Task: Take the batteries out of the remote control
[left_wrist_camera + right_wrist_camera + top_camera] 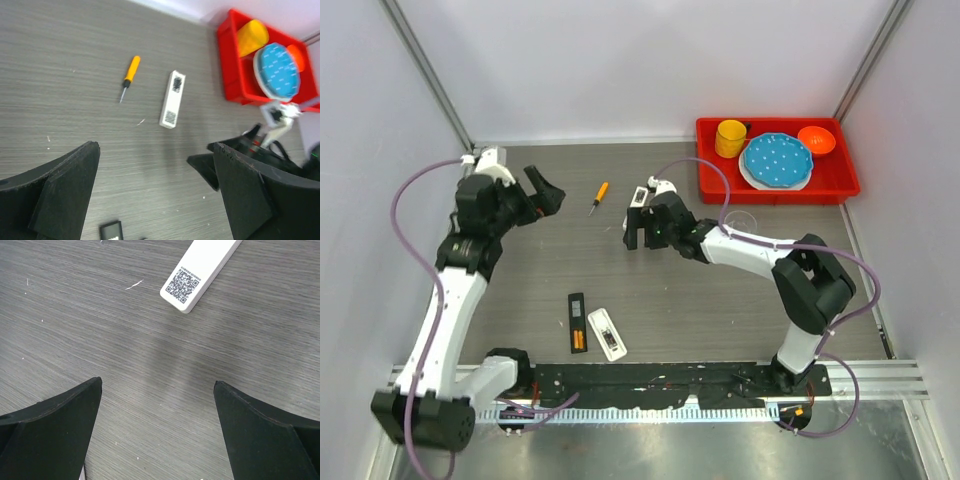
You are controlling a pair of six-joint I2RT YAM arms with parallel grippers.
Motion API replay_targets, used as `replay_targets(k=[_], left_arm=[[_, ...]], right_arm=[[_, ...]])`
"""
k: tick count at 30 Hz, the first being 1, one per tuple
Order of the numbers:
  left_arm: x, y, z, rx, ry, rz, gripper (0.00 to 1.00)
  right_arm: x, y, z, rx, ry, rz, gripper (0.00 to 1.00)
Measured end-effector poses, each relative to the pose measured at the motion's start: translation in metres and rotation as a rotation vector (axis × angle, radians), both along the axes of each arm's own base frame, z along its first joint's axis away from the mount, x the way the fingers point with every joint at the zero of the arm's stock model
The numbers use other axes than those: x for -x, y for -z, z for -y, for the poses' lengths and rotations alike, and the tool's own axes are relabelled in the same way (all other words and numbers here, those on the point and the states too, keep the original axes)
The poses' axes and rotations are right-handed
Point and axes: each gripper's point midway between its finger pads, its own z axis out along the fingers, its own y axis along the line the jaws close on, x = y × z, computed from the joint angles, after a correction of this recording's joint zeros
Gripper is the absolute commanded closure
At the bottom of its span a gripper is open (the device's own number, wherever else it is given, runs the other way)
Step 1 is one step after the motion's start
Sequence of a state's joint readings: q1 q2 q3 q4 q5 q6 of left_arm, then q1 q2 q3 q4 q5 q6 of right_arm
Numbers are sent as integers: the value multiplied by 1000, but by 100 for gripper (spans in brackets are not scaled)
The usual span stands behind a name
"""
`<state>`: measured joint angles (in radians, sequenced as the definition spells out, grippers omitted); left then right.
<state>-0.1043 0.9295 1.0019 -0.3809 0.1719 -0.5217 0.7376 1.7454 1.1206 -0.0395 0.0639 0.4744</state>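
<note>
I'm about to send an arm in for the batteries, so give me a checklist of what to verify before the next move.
1. Left gripper open and empty: ok.
2. Right gripper open and empty: ok.
3. Batteries exposed: ok, orange batteries show in the open black remote near the arm bases.
4. A gripper above the black remote: not ok, both hang well beyond it.
5. White remote battery cover: cannot tell, only its coded label shows.
6. Screwdriver out of the way: ok, it lies apart from both remotes.
</note>
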Motion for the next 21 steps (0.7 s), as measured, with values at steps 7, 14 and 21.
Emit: replay_targets(k=[7,14,21], left_arm=[[-67,78,4,-82,-1,-302,1],[-118,131,31,-219,71,-466,3],[-167,179,54,-342,144,-528,4]], right_arm=[[10,-11,22,-34,28,-4,1],[21,-62,64,-146,73,63,0],[35,-111,110,-250,134,165,0]])
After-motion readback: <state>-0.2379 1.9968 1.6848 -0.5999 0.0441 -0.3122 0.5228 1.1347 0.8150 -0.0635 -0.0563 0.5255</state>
